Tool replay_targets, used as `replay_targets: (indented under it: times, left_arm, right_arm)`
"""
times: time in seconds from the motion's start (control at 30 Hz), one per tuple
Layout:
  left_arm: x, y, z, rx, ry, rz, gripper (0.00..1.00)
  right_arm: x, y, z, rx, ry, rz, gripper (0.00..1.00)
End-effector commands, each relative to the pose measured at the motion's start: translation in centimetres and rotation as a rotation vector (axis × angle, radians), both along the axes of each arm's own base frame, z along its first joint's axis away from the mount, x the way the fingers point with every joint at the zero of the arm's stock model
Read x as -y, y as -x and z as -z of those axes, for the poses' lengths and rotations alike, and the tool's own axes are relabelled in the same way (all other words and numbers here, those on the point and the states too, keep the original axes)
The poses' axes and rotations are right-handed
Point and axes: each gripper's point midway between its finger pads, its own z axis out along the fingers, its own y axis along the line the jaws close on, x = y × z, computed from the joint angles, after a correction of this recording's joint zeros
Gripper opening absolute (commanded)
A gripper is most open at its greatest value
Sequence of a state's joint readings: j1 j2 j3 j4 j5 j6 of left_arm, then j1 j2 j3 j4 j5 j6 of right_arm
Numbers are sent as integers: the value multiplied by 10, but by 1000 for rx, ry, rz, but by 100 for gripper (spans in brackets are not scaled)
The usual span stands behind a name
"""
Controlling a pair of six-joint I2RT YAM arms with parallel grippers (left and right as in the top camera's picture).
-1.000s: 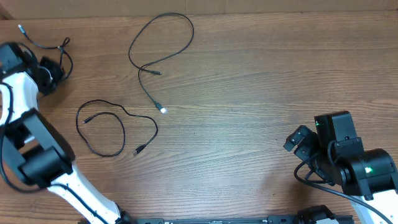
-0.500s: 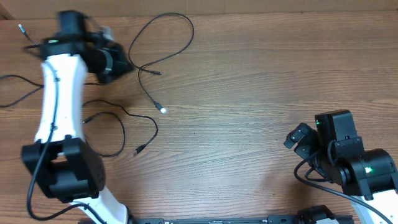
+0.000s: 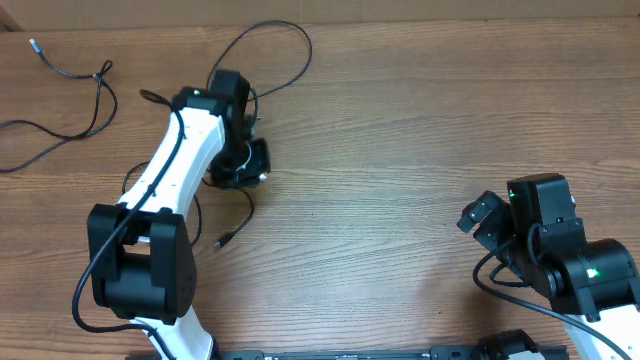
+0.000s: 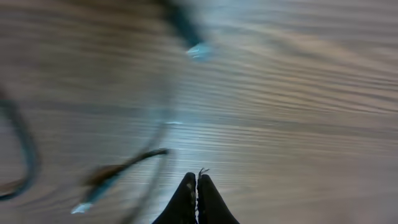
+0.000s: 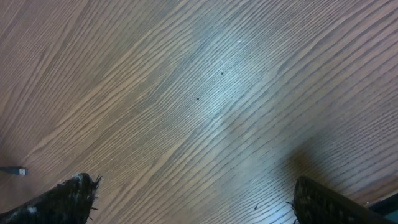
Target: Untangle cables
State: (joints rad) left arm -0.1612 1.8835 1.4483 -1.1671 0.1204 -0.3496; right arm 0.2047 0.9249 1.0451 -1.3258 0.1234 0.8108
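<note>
Overhead and wrist views of a brown wood-grain tabletop (image 3: 400,120) carrying three thin black flexible cables, which lie as separate loose strands with no knot between them. The first cable (image 3: 62,72) lies at the far-left edge, its small plug tip toward the top corner, well apart from the others. The second cable (image 3: 290,24) forms an open loop at top centre, and its lower run passes beneath the white-and-black left arm (image 3: 180,150). The third cable (image 3: 247,212) curves out below that arm and ends in a small plug (image 3: 224,241); the arm hides the rest of its loop. The left gripper (image 4: 197,186) is over the tabletop between the second and third cables. Its two dark fingers are pressed together tip to tip, with nothing pinched between them. Its wrist view is smeared by motion and shows blurred cord segments and a pale plug tip ahead of the fingers; which cable each belongs to cannot be told. The right gripper (image 3: 478,225) sits at the lower right, well apart from all three cables. Its fingers are spread wide over bare wood and hold nothing. A small plug tip (image 5: 13,170) shows at the left margin of the right wrist view.
</note>
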Motion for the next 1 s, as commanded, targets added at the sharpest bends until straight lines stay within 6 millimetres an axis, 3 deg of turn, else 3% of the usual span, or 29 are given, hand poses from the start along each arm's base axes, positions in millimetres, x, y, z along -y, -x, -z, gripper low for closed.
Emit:
replay_targets:
  times: [0.0, 0.07, 0.23, 0.4, 0.5, 0.53, 0.6, 0.63, 0.67, 0.7, 0.97]
  left_arm:
    - [-70, 17, 19, -46, -326, -64, 4]
    - [-100, 25, 29, -59, -404, -160, 4]
    - [-122, 35, 48, -87, -322, -264, 5]
    - [-98, 14, 31, 4, -178, -123, 4]
    - [-72, -15, -7, 156, -38, -107, 5]
    - [-66, -23, -25, 216, 3, -106, 16]
    - [-62, -31, -54, 298, 32, -97, 50]
    - [-61, -34, -69, 340, 39, -86, 75]
    - [-61, -34, -86, 385, 37, -74, 93]
    - [-61, -32, -98, 419, 36, -66, 99]
    - [-60, 4, -176, 639, 29, -44, 100]
  right_arm:
    - [2, -1, -3, 18, 16, -3, 100]
    - [2, -2, -3, 22, 15, -3, 100]
    - [1, -7, -5, 40, 12, -3, 100]
    - [0, -13, -5, 47, 10, -3, 100]
    - [0, -14, -3, 39, 12, -3, 100]
    - [0, -14, -3, 39, 12, -3, 100]
    - [0, -13, -4, 46, 11, -3, 100]
    - [1, -13, -6, 54, 13, -1, 100]
    - [2, -13, -8, 67, 18, 3, 100]
    - [3, -12, -11, 82, 23, 3, 100]
    - [5, -14, -36, 225, 25, -32, 100]
